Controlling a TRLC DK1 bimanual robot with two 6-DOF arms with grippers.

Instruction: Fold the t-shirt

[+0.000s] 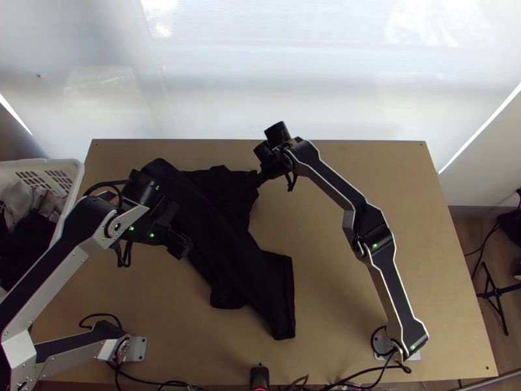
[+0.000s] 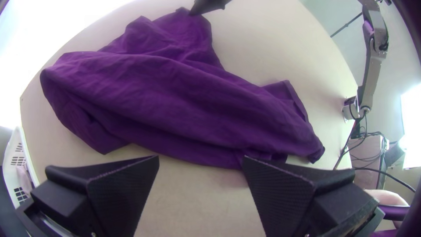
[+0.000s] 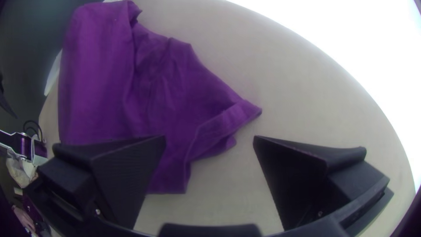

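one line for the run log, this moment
t-shirt: rumpled, slanting across table | left end effector: open | right end effector: open, by t-shirt's edge

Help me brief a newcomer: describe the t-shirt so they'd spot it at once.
In the top view, find the light wooden table, with a white basket at its left. On the tabletop, left of centre, a dark, rumpled t-shirt lies at a slant. Unlike the clothes heaped in the basket, it lies out on the wood.
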